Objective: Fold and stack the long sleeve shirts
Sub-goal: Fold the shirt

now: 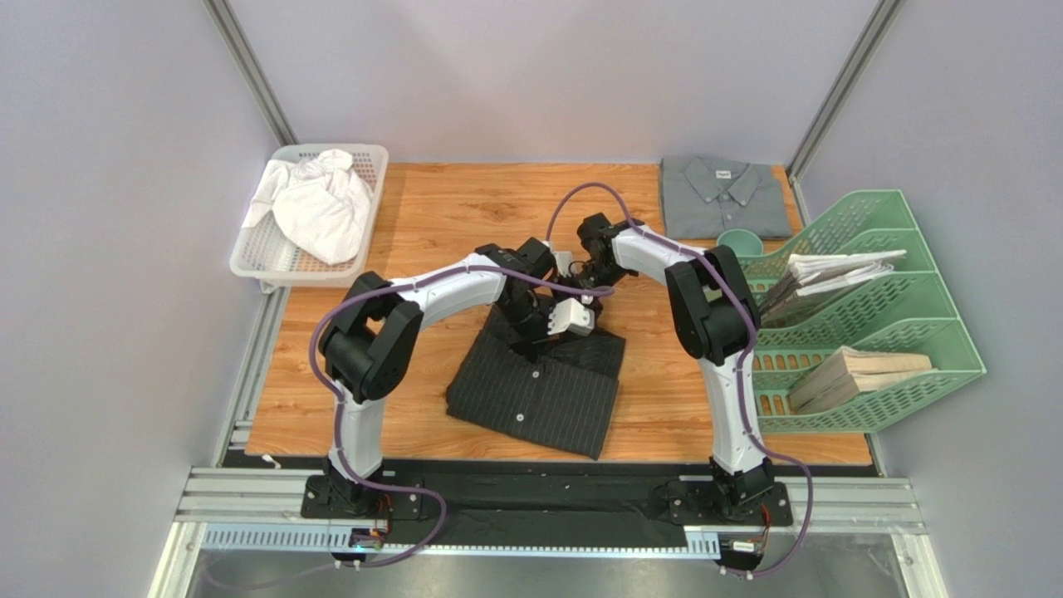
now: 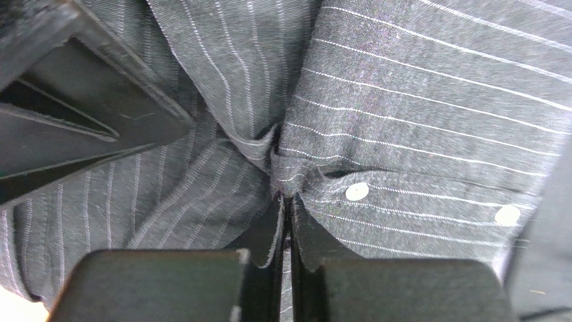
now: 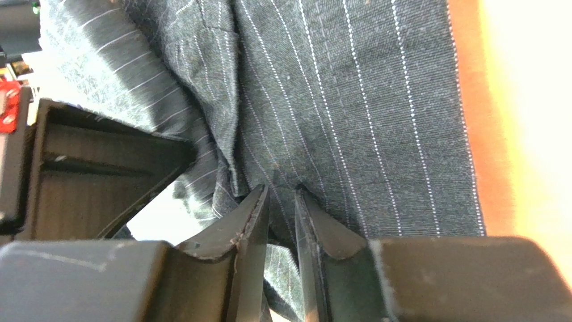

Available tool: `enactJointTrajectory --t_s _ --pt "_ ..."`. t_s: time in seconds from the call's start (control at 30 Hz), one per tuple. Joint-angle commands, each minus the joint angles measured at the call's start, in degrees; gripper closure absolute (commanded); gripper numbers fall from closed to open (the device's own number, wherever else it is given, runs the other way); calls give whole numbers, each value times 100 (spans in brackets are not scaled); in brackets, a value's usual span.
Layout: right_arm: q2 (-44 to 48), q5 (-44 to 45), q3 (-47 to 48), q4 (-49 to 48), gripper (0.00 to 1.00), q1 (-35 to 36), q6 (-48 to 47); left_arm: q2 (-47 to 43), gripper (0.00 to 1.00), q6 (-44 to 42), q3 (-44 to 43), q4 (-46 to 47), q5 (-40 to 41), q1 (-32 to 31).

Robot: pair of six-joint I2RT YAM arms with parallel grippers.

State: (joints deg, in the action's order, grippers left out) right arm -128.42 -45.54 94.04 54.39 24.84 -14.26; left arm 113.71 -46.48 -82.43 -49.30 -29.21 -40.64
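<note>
The black pinstriped shirt (image 1: 539, 380) lies folded in the middle of the wooden table (image 1: 424, 224). Both grippers meet at its far edge. My left gripper (image 2: 289, 196) is shut on a pinch of this shirt (image 2: 430, 127) beside a white button (image 2: 356, 192). My right gripper (image 3: 280, 194) is part open over the same cloth (image 3: 349, 100), which shows through the narrow gap between its jaws. In the top view the left gripper (image 1: 534, 314) and the right gripper (image 1: 577, 299) stand close together. The plain grey shirt (image 1: 724, 196) lies folded at the back right.
A white basket (image 1: 372, 160) with a crumpled white cloth (image 1: 318, 206) stands at the back left. A green tiered rack (image 1: 911, 330) with papers and a green cup (image 1: 739, 243) stand along the right edge, close to the right arm.
</note>
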Motion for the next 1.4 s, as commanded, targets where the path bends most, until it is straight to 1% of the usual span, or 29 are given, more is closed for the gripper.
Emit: enactJointTrajectory --t_s 0.0,0.03,0.07,0.13,0.17,0.27,0.3,0.33,0.37,0.43,0.47,0.7,0.8,0.9,1.0,1.03,1.1,1.13,1.17,1.27,1.37 --pt "528 -78 -88 -26 71 12 29 -604 90 359 175 -247 -550 -75" --pt "555 -104 130 53 71 -23 29 -744 87 359 166 -282 -585 -84" --pt "564 -139 271 158 69 -41 37 -806 80 350 157 -291 -647 -84" --pt "573 -236 553 457 68 -119 55 -955 73 359 87 -326 -691 -67" --pt "573 -227 763 519 67 -146 81 -965 67 307 44 -387 -787 -49" --pt "564 -149 1054 713 66 -216 73 -921 60 43 -71 -563 -840 -23" --pt "503 -113 1116 826 66 -216 3 -877 59 8 -106 -563 -832 -31" --pt "459 -52 1169 871 66 -225 -32 -790 54 -80 -132 -598 -823 -31" --pt "415 -34 1239 915 67 -217 -68 -728 50 -107 -176 -616 -823 -31" --pt "257 27 1301 924 67 -225 -59 -535 49 -177 -299 -660 -814 -31" --pt "169 54 1336 915 67 -217 -59 -473 34 -212 -343 -660 -805 -31" --pt "-315 98 1591 722 68 -208 29 54 33 -353 -607 -756 -691 -31" --pt "-403 168 1521 669 69 -199 -41 169 37 -441 -625 -879 -744 -31" --pt "-491 317 1416 617 70 -164 -156 143 44 -529 -537 -932 -858 -40" --pt "-622 458 1380 590 72 -146 -226 143 61 -608 -572 -1107 -911 -40" --pt "-631 484 1380 590 73 -146 -244 125 75 -625 -598 -1187 -954 -31" --pt "-658 528 1363 581 73 -146 -287 38 85 -713 -712 -1467 -1051 -40" --pt "-658 529 1345 581 73 -146 -296 -15 96 -740 -748 -1547 -1130 -40" --pt "-649 529 1328 590 73 -146 -305 -68 100 -722 -783 -1583 -1148 -40" --pt "-632 511 1284 590 74 -155 -340 -156 100 -740 -958 -1854 -1210 -5" --pt "-588 450 1231 599 74 -155 -375 -25 100 -670 -1265 -1978 -1289 135"
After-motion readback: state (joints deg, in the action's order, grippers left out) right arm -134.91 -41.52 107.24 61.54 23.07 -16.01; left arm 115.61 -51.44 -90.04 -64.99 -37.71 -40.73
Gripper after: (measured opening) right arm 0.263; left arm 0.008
